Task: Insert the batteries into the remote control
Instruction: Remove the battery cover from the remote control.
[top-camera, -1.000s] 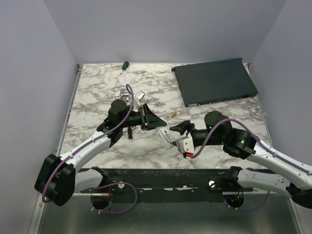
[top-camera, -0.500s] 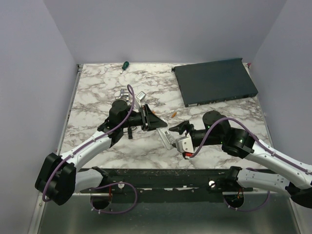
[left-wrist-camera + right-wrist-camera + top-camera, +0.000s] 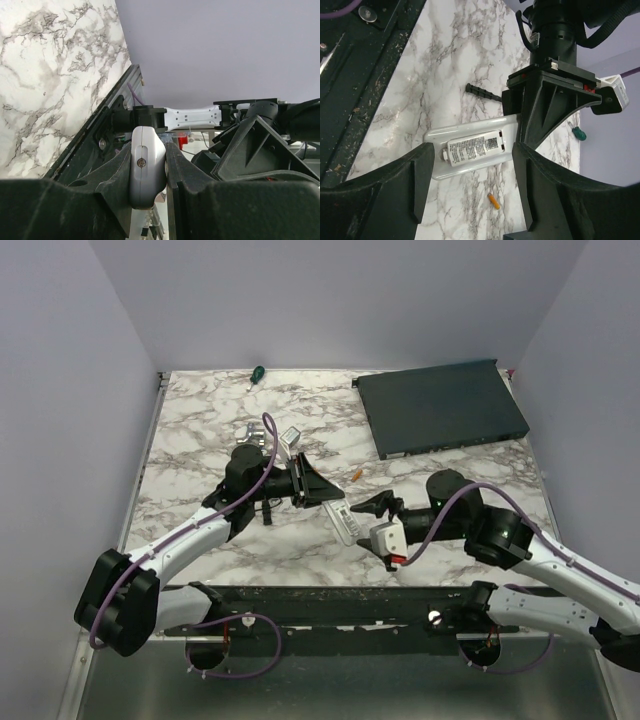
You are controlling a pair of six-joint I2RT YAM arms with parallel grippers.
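- Top external view: the remote control (image 3: pixel 343 520) sits just past 6 o'clock of the marble table (image 3: pixel 200 420), between the two arms. It slants with its far end towards 11 o'clock.
- The left gripper (image 3: pixel 325 498) reaches in from 9 o'clock and is clamped on that far end of the remote control.
- The right gripper (image 3: pixel 368 518) comes in from 3 o'clock with its jaws spread wide. One black finger lies on the 12 o'clock side of the remote control.
- One orange battery (image 3: pixel 355 473) lies loose on the table at about 12 o'clock from the remote control, near it but apart from it and from both grippers.
- A green-handled screwdriver (image 3: pixel 256 372) rests at the far edge at 11 o'clock. A dark flat box (image 3: pixel 440 408) fills the 1 o'clock corner, and a silver metal bracket (image 3: pixel 252 430) lies just beyond the left wrist.
- Left wrist view: the dark fingers (image 3: pixel 116 176) press against both sides of the rounded white end of the remote control (image 3: pixel 146 175), which has a small screw in it.
- Right wrist view: the fingers (image 3: pixel 415 185) stand well apart with the remote control (image 3: pixel 470 150) lying across the gap between them. I cannot tell whether either pad touches it.
- The remote control's back faces up here, showing a recess with a printed label (image 3: pixel 472 146). I cannot tell whether a cell sits in it.
- The left gripper (image 3: pixel 520 131) grips the remote control's 2 o'clock end, and the battery (image 3: pixel 492 201) lies at 5 o'clock from the remote control.
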